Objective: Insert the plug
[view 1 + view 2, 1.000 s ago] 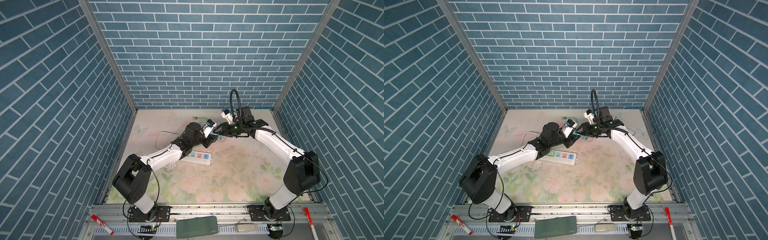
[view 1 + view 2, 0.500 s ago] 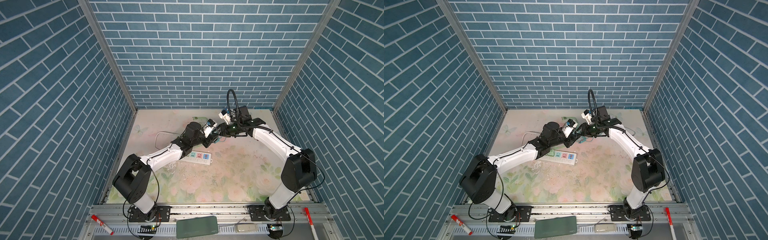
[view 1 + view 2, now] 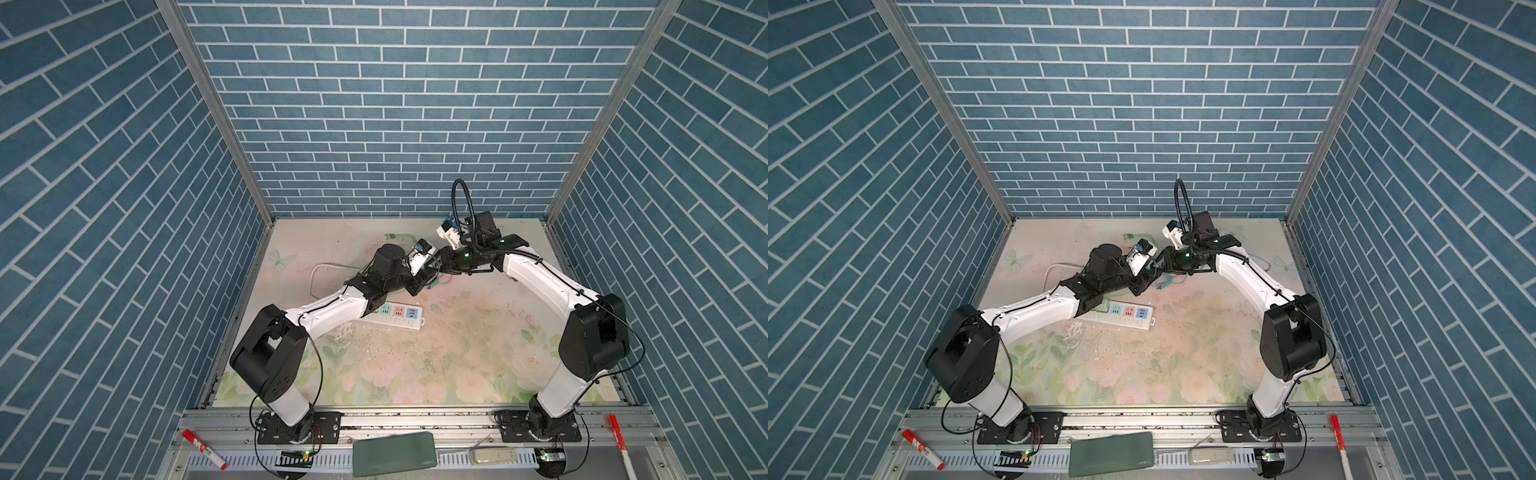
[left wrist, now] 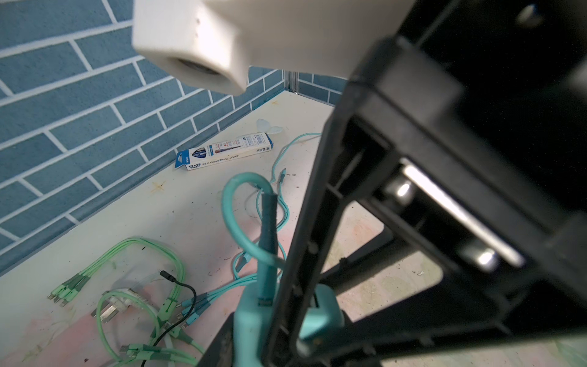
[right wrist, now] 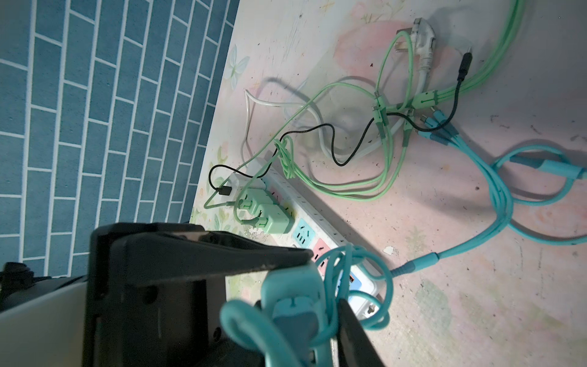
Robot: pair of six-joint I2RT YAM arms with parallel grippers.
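The teal plug [image 5: 292,286] with its looped teal cable [image 5: 495,197] hangs above the table between both grippers. My right gripper [image 5: 295,298] is shut on the plug, one finger on each side. In the left wrist view the plug [image 4: 251,321] sits low in my left gripper [image 4: 273,333], which is shut on it; the right gripper's black fingers cover much of it. In both top views the two grippers [image 3: 426,278] [image 3: 439,268] meet tip to tip behind the white power strip [image 3: 399,316] [image 3: 1129,318]. The strip [image 5: 317,216] holds two green adapters [image 5: 266,213]; teal, pink and blue sockets are free.
Green cables [image 5: 349,187], a black cable [image 5: 333,139] and a white plug [image 5: 422,41] lie tangled behind the strip. A pen box [image 4: 224,155] rests along the back wall. A red marker [image 3: 203,449] and a green pad [image 3: 395,453] sit on the front rail.
My right arm has shifted left toward the left gripper, and its jaws have closed on the teal plug. The left arm has held still with the plug.
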